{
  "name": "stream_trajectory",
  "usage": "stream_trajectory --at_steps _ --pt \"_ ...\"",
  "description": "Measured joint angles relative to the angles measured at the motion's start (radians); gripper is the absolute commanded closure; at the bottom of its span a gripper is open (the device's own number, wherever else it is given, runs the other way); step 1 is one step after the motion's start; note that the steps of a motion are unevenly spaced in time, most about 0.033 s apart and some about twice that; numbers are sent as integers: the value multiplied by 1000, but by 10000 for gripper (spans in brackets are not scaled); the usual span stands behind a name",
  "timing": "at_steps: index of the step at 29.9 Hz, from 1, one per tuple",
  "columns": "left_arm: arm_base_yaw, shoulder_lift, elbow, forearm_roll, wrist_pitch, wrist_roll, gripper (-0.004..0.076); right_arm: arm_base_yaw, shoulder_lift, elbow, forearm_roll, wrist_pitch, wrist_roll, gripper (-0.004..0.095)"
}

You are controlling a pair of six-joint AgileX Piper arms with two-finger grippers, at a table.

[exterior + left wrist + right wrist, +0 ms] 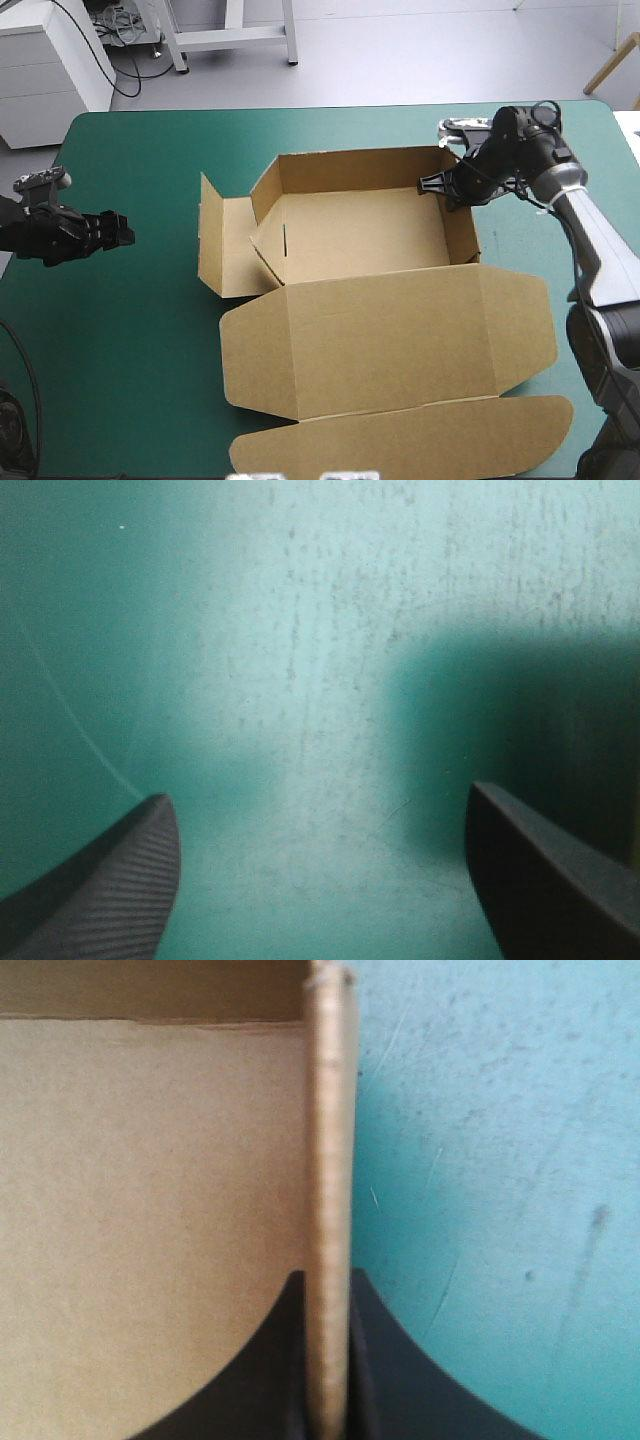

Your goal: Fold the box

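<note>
The brown box (360, 235) lies in the middle of the bench (120, 330) as an open tray, its lid (390, 340) flat toward the near edge. The right claw (440, 187) grips the tray's right wall (328, 1160) near the far corner, with the board pinched between the black fingers. The left claw (122, 232) stands open over the bare teal-green cover near the left edge, well apart from the box. It is raised clear of the cover and does not touch it.
</note>
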Motion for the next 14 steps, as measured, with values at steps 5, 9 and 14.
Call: stream_trajectory --at_steps 5,9,14 --pt "0 10 0 -79 1 17 160 -43 -119 -2 20 18 -20 927" --pt "0 10 0 -211 1 72 160 -76 -212 -2 80 26 -47 927" --pt "0 10 0 -394 20 160 160 -95 -294 -7 135 36 -76 927"
